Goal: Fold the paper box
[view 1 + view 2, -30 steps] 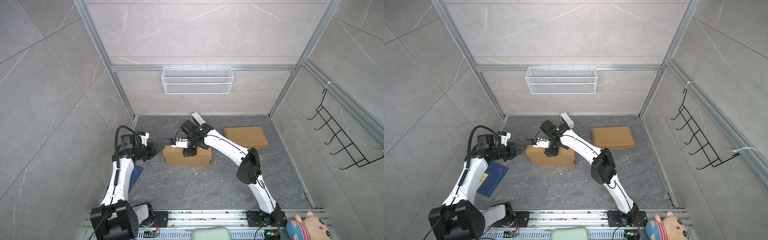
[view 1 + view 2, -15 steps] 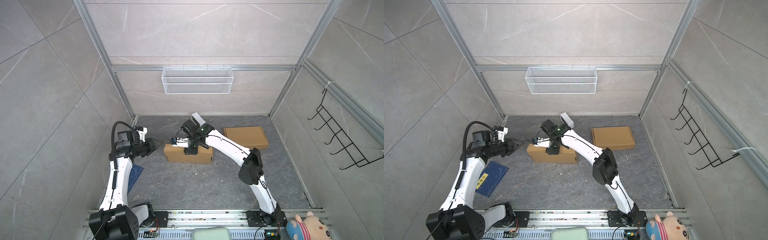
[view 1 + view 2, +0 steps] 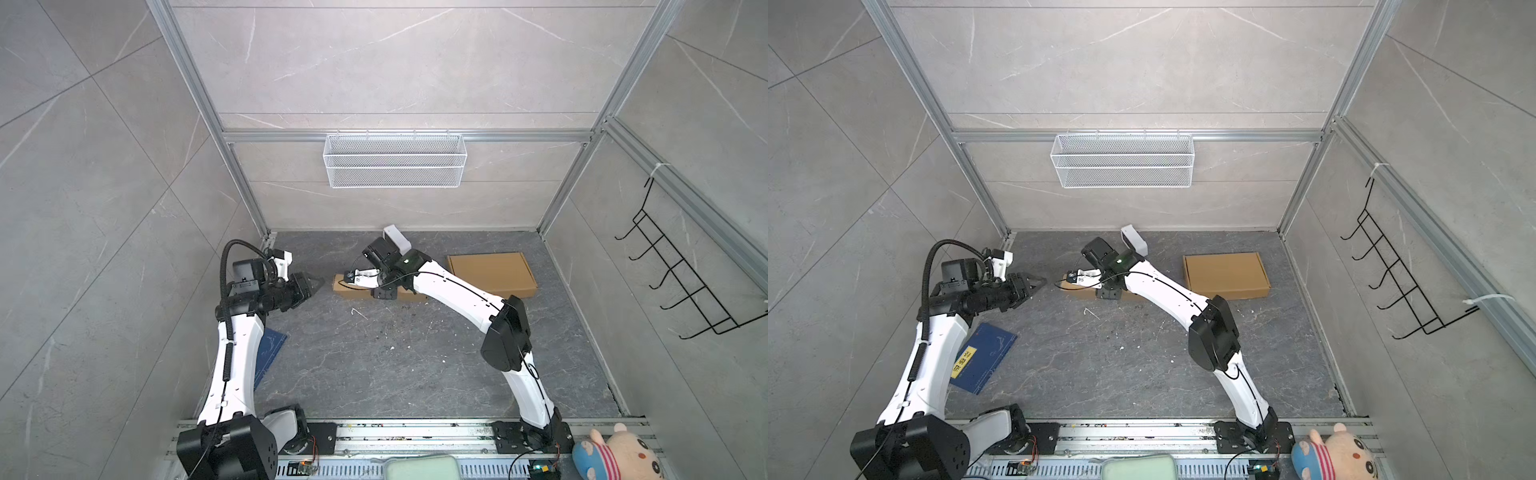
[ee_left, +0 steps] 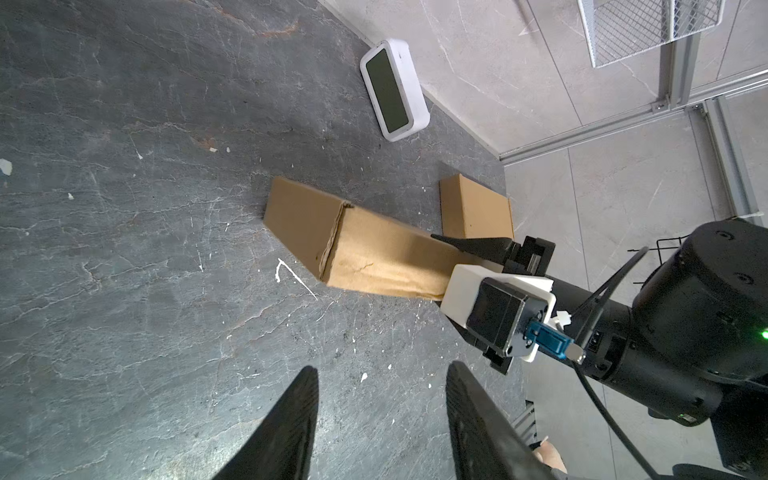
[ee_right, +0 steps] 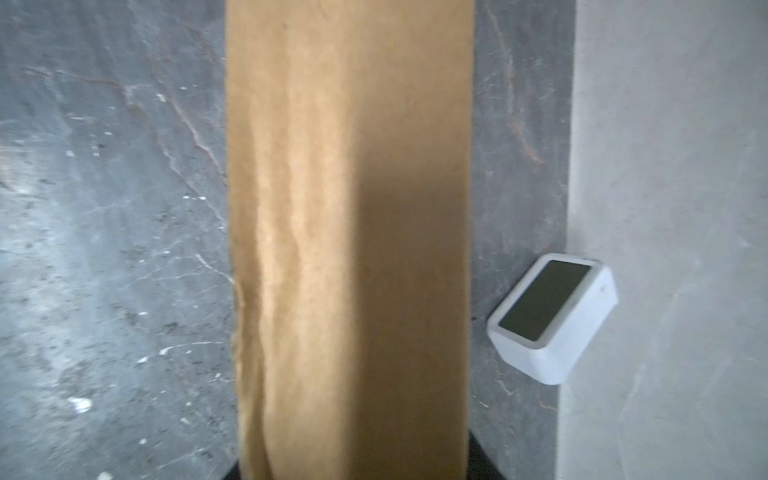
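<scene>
Brown corrugated cardboard, the paper box [image 4: 374, 253] lies lengthwise on the dark stone-patterned tabletop [image 4: 124, 291], towards the back. A white screen device [image 4: 395, 89] sits behind it by the wall, and 1 flatter cardboard box [image 3: 490, 272] lies well apart to its side. The right end effector [image 3: 384, 292] straddles the paper box, clenched across its width. The left end effector [image 4: 382, 370] hangs released and empty, near the box's closed short end but apart from it. The box looks light and likely to slide. Its panels seem stiff yet creased, so holding near edges and folds, not mid-panel, should avoid buckling.
</scene>
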Robot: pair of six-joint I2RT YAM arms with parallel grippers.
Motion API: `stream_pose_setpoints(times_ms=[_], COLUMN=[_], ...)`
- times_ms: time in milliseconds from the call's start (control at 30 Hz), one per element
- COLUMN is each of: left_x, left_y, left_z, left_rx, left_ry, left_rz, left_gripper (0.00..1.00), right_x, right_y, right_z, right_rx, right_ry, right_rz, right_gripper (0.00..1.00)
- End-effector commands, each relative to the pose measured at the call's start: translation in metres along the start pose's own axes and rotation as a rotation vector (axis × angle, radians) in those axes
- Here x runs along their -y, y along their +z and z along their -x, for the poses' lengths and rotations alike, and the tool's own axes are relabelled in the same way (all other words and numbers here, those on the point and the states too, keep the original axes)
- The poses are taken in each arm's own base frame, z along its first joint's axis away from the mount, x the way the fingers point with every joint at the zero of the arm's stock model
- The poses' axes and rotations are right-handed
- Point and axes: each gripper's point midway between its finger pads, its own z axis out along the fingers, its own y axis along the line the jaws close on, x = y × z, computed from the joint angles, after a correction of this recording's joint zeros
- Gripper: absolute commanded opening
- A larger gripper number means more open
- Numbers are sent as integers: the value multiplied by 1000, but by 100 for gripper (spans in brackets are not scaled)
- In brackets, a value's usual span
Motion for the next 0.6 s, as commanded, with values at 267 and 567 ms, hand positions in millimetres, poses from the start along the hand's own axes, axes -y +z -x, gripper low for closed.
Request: stream_pose_setpoints(times_ms=[267, 567], left_x=[-9, -25], left_y=[-3, 3], left_z=[13, 9], left_rx=[85, 126], left_ry=[-4, -9], left_rz=[48, 93], left_gripper=[57, 65], right_x=[17, -38], right_y=[-2, -8], right_z=[-23, -53], right_rx=[3, 1], right_ry=[-83, 8], right_rz=[-358, -182], right_gripper=[60, 70])
